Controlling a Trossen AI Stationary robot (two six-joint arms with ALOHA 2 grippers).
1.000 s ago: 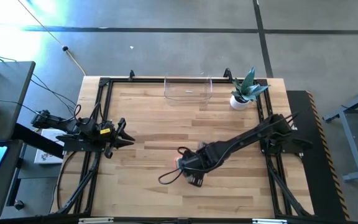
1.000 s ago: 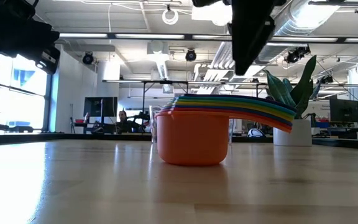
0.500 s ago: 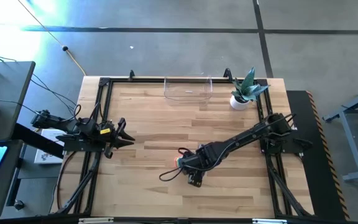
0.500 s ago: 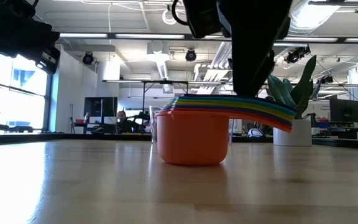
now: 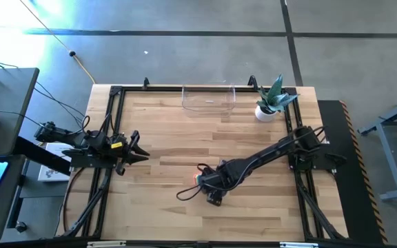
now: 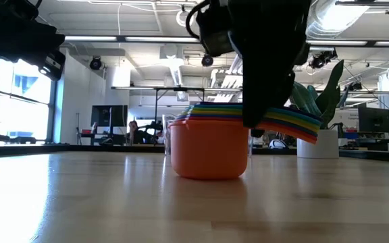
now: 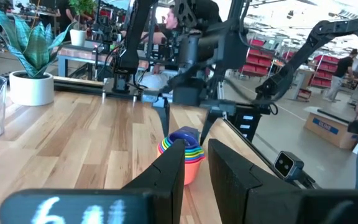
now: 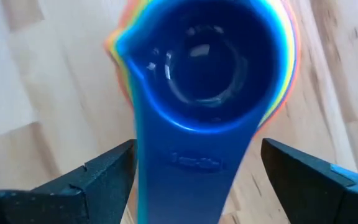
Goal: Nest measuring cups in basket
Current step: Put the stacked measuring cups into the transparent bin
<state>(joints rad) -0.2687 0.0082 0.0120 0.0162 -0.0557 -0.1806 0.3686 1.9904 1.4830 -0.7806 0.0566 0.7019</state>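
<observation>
The measuring cups stand nested in one stack on the table's middle. The orange cup is outermost and a blue one is on top, with the handles fanned out to one side. My right gripper points steeply down over the stack, open. One of its fingers stands on each side of the blue handle, apart from it as far as shows. The clear basket sits at the table's far edge. My left gripper waits level at the table's left, its fingers a narrow gap apart.
A white pot with a green plant stands at the far right, beside the basket. Black frame rails run along the table's left and right sides. Bare wood lies between the stack and the basket.
My right gripper has come down over the stack, from well above it to level with the fanned handles. It now covers part of them in the low view. The cups have not moved.
</observation>
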